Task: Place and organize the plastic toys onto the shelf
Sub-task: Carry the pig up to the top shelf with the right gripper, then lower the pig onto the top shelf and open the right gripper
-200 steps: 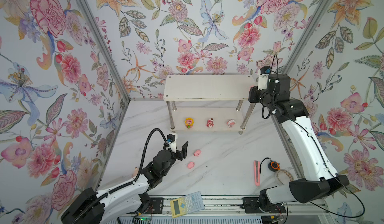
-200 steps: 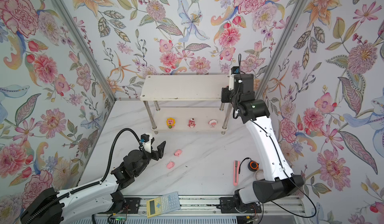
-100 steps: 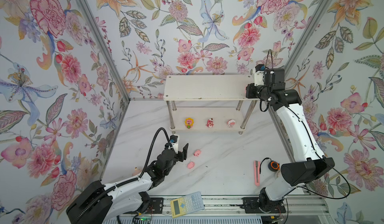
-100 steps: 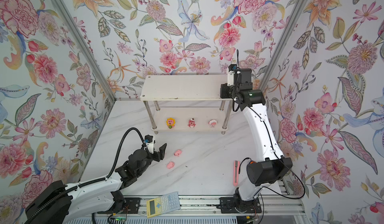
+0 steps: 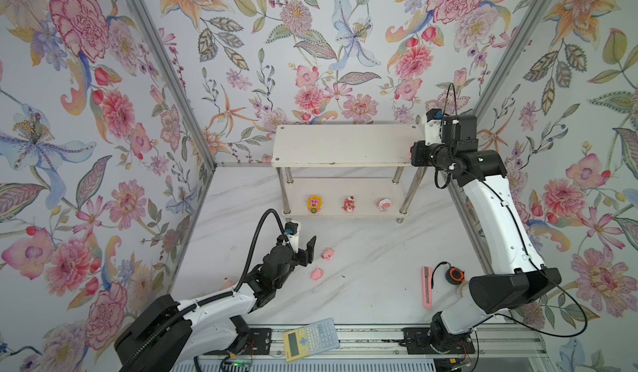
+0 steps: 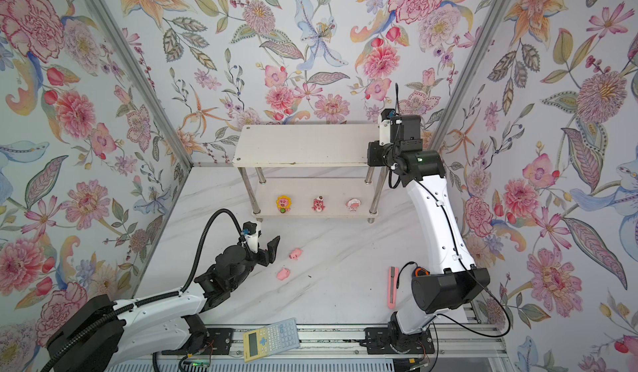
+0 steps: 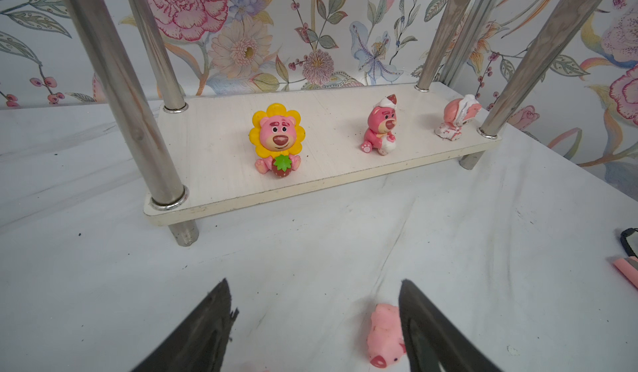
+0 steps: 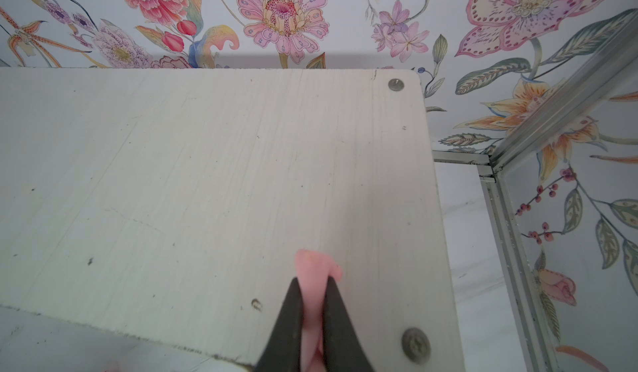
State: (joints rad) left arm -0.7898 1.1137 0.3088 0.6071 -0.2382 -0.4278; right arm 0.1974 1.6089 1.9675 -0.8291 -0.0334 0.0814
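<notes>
The white two-tier shelf (image 5: 345, 144) stands at the back. Its lower tier (image 7: 221, 146) carries three plastic toys: a yellow-maned pink one (image 5: 313, 204), a dark pink bear (image 5: 349, 204) and a round pink-and-white one (image 5: 384, 204). Two pink pigs (image 5: 328, 253) (image 5: 317, 274) lie on the table. My left gripper (image 7: 314, 282) is open low over the table, with one pig (image 7: 383, 335) just inside one finger. My right gripper (image 8: 312, 280) is shut on a squeezed pink pig (image 8: 312, 266) over the top tier's right front corner (image 5: 412, 153).
A pink utility knife (image 5: 427, 287) and an orange-and-black tape measure (image 5: 454, 274) lie on the table at the right. A yellow-and-grey calculator (image 5: 310, 339) rests on the front rail. Flowered walls close in the left, back and right sides. Chrome legs (image 7: 121, 87) stand at the shelf's corners.
My right gripper has shifted left over the top tier's corner with the pig in it. My left gripper has edged slightly toward the two pigs on the table.
</notes>
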